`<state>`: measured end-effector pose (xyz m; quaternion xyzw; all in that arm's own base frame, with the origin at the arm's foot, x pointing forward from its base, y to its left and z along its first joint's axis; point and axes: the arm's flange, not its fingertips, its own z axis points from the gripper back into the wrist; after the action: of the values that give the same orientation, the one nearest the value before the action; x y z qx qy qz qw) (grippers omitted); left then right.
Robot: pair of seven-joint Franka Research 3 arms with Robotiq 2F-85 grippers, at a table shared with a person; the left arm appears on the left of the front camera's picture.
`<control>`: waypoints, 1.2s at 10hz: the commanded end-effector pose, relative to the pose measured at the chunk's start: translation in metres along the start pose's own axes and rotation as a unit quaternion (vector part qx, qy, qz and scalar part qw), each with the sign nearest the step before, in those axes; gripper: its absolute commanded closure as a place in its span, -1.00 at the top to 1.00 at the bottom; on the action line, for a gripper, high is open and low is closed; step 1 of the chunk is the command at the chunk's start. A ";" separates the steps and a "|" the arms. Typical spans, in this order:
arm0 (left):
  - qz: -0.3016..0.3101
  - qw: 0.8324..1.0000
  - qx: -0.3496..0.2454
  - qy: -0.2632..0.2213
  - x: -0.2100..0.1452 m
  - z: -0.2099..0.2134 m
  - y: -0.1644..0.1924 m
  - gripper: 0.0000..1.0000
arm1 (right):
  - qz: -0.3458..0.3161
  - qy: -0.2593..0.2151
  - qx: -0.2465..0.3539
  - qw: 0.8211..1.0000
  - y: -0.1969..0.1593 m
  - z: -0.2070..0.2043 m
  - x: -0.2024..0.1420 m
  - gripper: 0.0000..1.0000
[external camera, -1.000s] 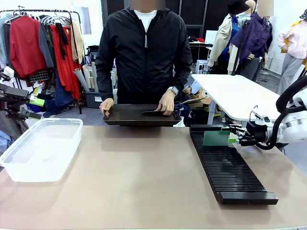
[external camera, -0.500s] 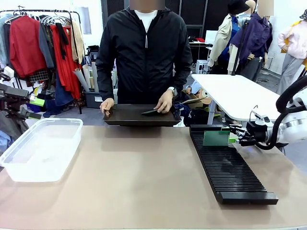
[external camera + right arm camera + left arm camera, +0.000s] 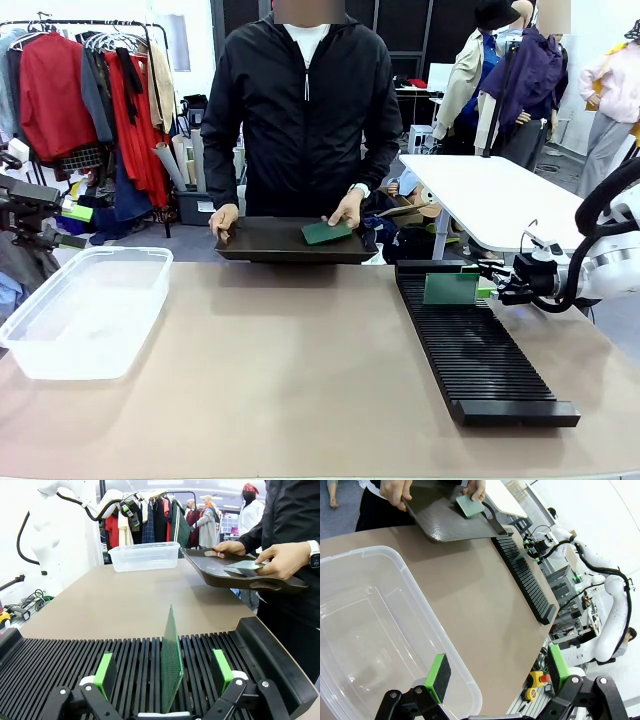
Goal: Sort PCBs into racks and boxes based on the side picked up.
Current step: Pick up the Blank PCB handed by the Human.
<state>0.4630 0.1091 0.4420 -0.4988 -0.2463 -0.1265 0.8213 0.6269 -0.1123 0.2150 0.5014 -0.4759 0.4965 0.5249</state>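
PCBs: two show; the first PCB (image 3: 451, 289) stands upright on its edge in a slot near the far end of the rack (image 3: 480, 350), which lies along the right side of the table (image 3: 300, 380); in the right wrist view this board (image 3: 171, 665) rises thin and edge-on from the ribs of the rack (image 3: 60, 660). The right gripper (image 3: 492, 290) sits level at that end of the rack; its jaws are spread wide, one green pad (image 3: 105, 672) on each side of the board and both apart from it, so it pinches nothing. The second PCB (image 3: 327, 232) is held tilted over a dark tray (image 3: 270, 240) that a person holds at the far edge of the table; one hand (image 3: 222, 218) grips the tray's side, the other hand (image 3: 347, 210) holds that board in its fingers. The box (image 3: 85, 310) stands on the left side of the table, well apart from the rack. The left gripper (image 3: 498, 670) hangs over the box's (image 3: 395, 630) near corner, jaws spread, nothing between them.
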 end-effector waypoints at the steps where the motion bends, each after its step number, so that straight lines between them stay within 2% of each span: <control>1: 0.002 1.000 0.000 0.000 0.001 0.001 -0.002 1.00 | 0.003 0.000 0.000 1.000 0.000 0.000 0.003 1.00; 4: 0.002 1.000 0.000 0.000 0.001 0.001 -0.002 1.00 | 0.000 0.000 0.000 1.000 0.000 0.000 0.000 1.00; 7: 0.002 1.000 0.000 0.000 0.001 0.001 -0.002 1.00 | -0.034 -0.033 0.017 0.999 0.013 -0.014 0.052 1.00; 9: 0.002 1.000 0.000 0.000 0.001 0.001 -0.002 1.00 | -0.048 -0.015 0.012 0.999 0.026 -0.026 0.084 1.00; 12: 0.002 1.000 0.000 0.000 0.001 0.001 -0.002 1.00 | -0.111 -0.003 -0.014 0.994 0.069 -0.048 0.132 1.00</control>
<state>0.4630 0.1090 0.4419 -0.4989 -0.2462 -0.1265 0.8213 0.5865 -0.0721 0.3308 0.5493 -0.4353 0.4567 0.5479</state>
